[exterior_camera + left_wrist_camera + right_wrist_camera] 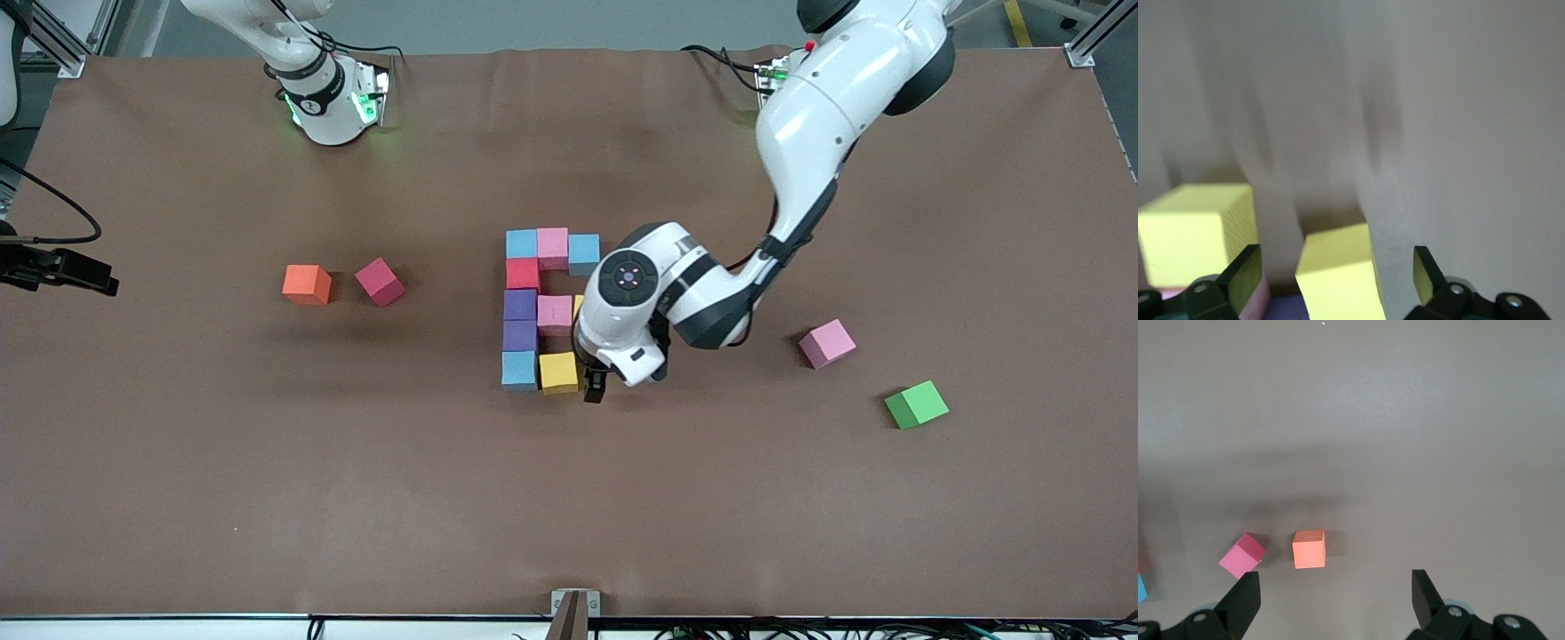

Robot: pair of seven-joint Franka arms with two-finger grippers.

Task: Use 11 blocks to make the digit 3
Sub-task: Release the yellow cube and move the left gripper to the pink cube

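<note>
the partly built digit 3 (539, 311) is seen at the middle of the brown counter (222, 462). its farthest row is made of a light blue block (522, 244), a pink block (552, 247) and another light blue block (584, 252). a column runs toward the front camera on the right arm's side: a red block (523, 273), two purple blocks (520, 320) and a third light blue block (519, 370). a pink block (555, 314) is set beside the upper purple one, and a yellow block (559, 372) beside the nearest light blue one. a second yellow block (1201, 230) is mostly hidden under the left arm in the front view.

the left end effector (594, 382) is held low just beside the nearest yellow block, its fingers spread wide with nothing gripped. the right end effector (1335, 593) waits with fingers wide apart and empty, over a magenta cube (380, 281) and an orange cube (307, 284).

a loose pink block (827, 343) and a green cube (917, 404) lie toward the left arm's end.
</note>
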